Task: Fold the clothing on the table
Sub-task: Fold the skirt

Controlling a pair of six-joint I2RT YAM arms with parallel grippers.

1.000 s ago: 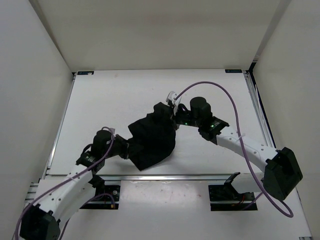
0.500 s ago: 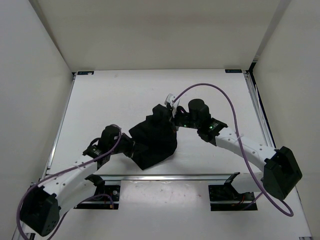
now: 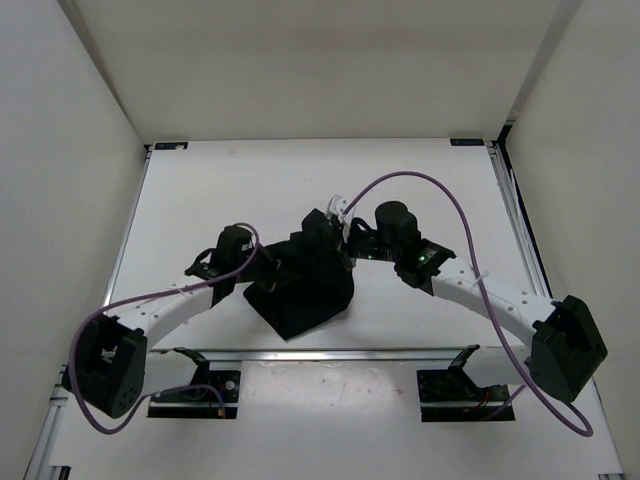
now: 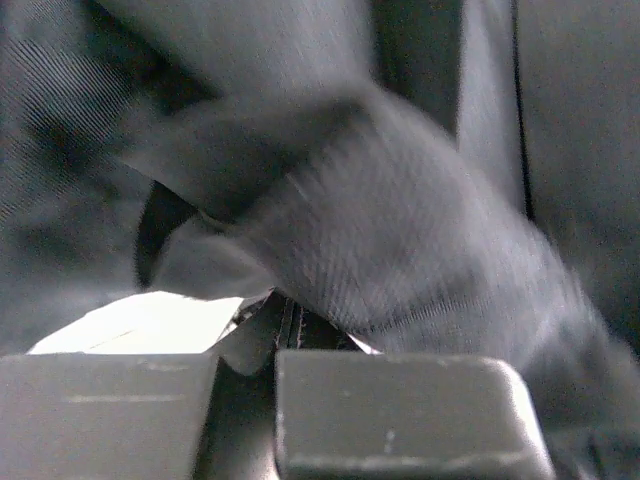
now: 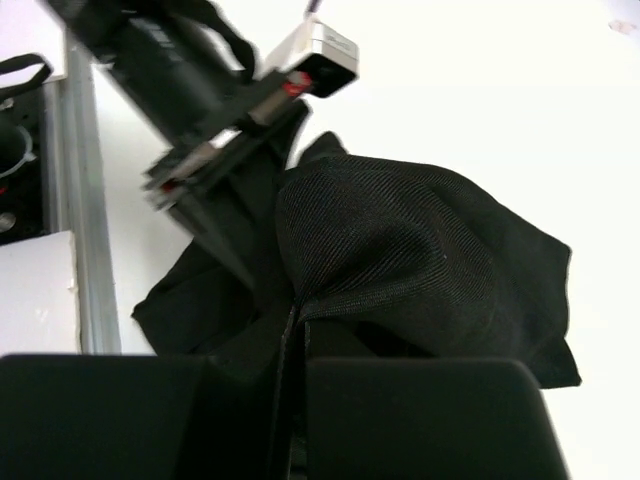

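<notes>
The black clothing point(image 3: 305, 290) is held up in a bunch by both tools over the middle of the white counter point(image 3: 200, 200), a bit nearer the near edge than the far one. It is not flat. It has bumps and deep creases, and one corner points toward the metal rail point(image 3: 330, 352) at the near side.

The left tool point(image 3: 265, 278) is squeezed tight on the left side of the clothing. In its own camera, cloth is bunched right at its fingers. The right tool point(image 3: 322, 232) is squeezed tight on the far right part of the clothing. In its own camera, a fold of cloth rises up like a little tent from between its fingers point(image 5: 400, 400).

I think the fold is only partly made, because the cloth is in a lump and no neat edge shows.

To do this step well, I think both tools should hold on tight and move together at the same speed. If one pulls faster, the cloth may twist or slip out. They should lift just enough that the cloth does not drag. Then they should lay the held part down over the rest, so the edges line up. They should let go only when the cloth is resting flat. The purple cord point(image 3: 450, 200) on the right arm hangs over the counter, so it should be kept away from the cloth.
</notes>
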